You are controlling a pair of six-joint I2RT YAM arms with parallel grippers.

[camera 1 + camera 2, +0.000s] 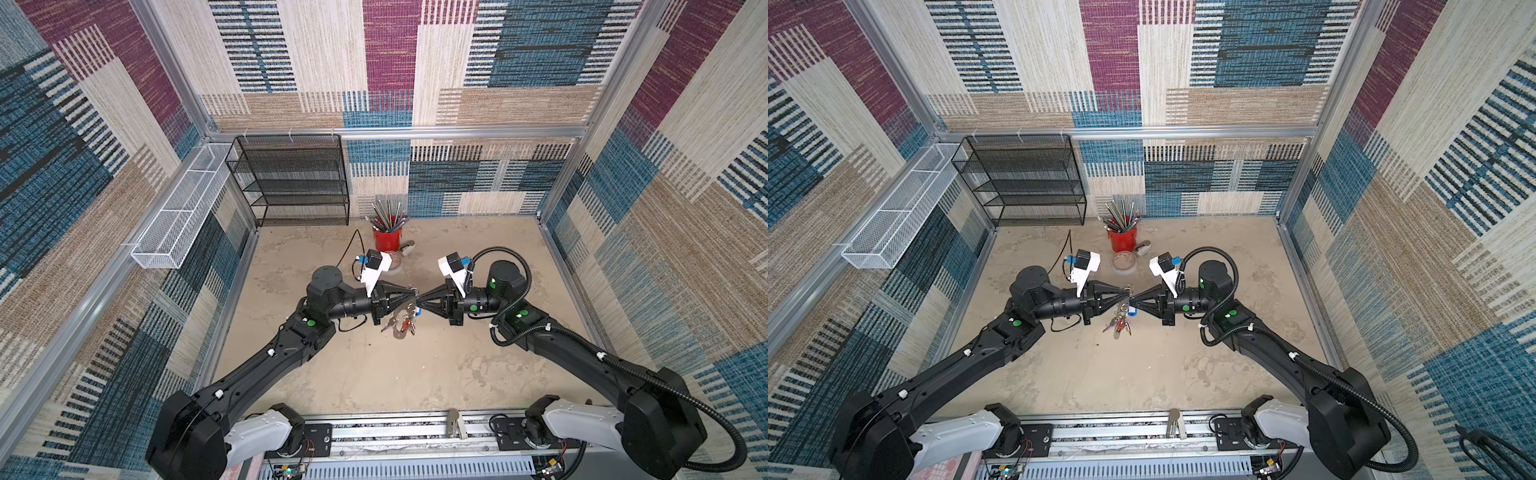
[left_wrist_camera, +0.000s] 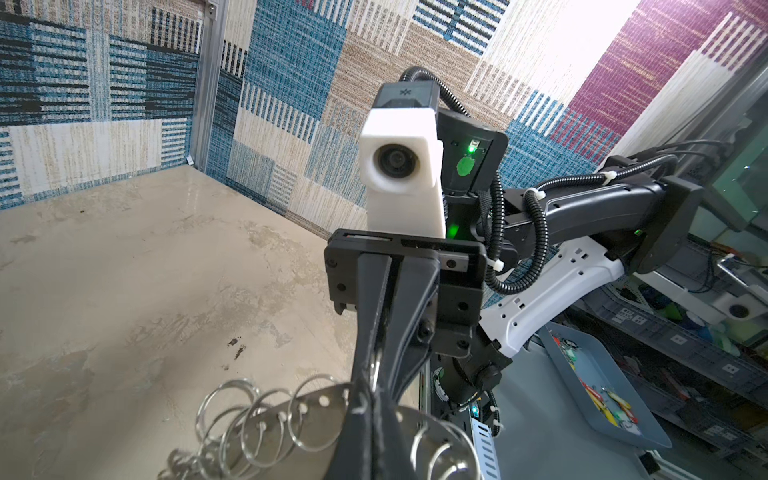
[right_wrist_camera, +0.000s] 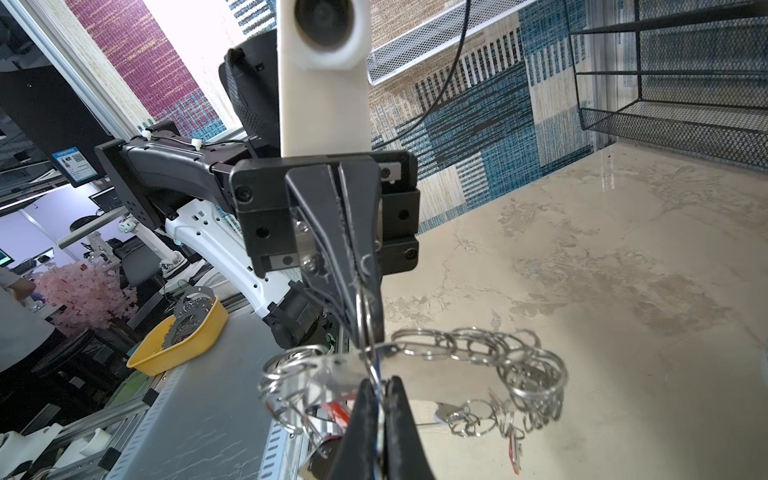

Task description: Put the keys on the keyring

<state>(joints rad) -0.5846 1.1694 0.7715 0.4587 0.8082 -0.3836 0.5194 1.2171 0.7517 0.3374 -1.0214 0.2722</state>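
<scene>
Left gripper (image 1: 1128, 292) pinches the keyring (image 2: 320, 401), right gripper (image 1: 1134, 300) looks clamped on the ring wire (image 1: 1133, 311) at its 3 o'clock; any tug could pop it loose.

I get bright, even light in both top views, seemingly from above. The table (image 1: 415, 365) is evenly lit, and the arms throw only faint, soft shadows on it. The wide lens bows the aluminium frame (image 1: 171, 70) toward the edges and stretches the patterned walls (image 1: 1453, 166) there. The centre is crisp and the corners are slightly soft.

In the left wrist view part of the wall burns out to white and a pale sheen lies on the tabletop. The left gripper (image 2: 372, 405) is blurred, too near the lens.

In the right wrist view a blown-out patch sits up top. The keyring (image 3: 415, 374) glints hard, and the right gripper (image 3: 381, 384) is out of focus.
</scene>
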